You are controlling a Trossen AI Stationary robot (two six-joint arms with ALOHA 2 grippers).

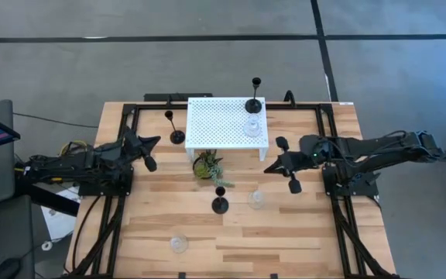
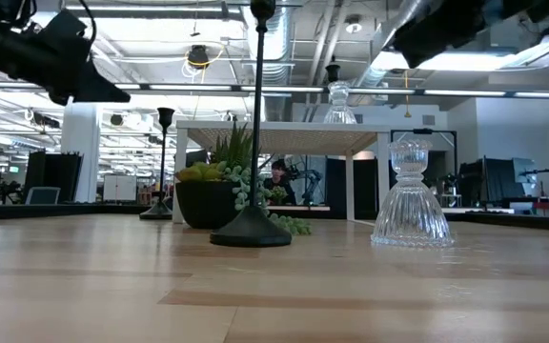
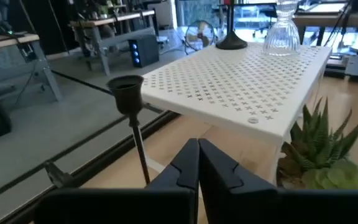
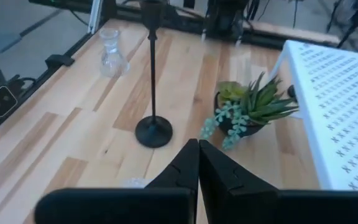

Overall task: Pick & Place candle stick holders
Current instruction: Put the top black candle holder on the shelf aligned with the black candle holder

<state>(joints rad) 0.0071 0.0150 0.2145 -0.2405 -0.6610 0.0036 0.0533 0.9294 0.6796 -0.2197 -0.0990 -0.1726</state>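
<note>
So the table (image 1: 285, 232) is pale butcher-block wood with a black metal frame around it, and in the middle sits a white perforated metal stand (image 1: 215, 124) on short legs, with a small green potted succulent (image 1: 207, 167) just in front of it. Counting the holders: three matte black candle stick holders with a round flat base, a thin stem and a little cup on top, plus three short ribbed clear glass ones. One black holder (image 1: 254, 102) and one glass holder (image 1: 252, 128) stand on the stand's right end, close together. A second black one (image 1: 176, 133) stands on the wood just left of the stand, and the third black one (image 1: 220, 203) is out front of the plant. Near that one, to its right, sits a second glass holder (image 1: 257, 199), and the last glass holder (image 1: 178, 243) is off by the table's front edge. The left gripper (image 1: 147, 152) hangs left of the stand with its fingers clenched on nothing, and the right gripper (image 1: 283, 167) hangs right of the plant, also pinched closed and empty.
</note>
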